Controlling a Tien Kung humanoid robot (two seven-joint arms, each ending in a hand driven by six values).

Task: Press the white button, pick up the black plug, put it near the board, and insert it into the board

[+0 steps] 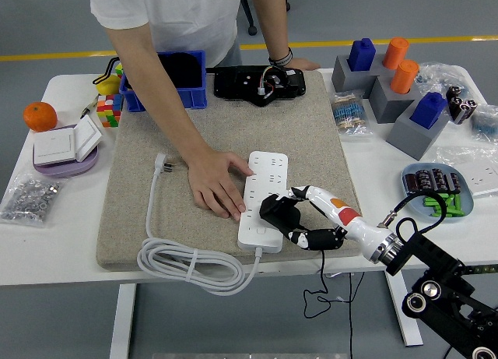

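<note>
While a person's hand steadies the white rectangular power strip, I see my right hand, fingers clenched around the black plug.

You see a beige mat of rough, felt-like cloth on the smooth white table. The power strip looks like glossy white plastic, its cable smooth and rubbery. The right hand shows shiny white shells and matt black fingers
</note>
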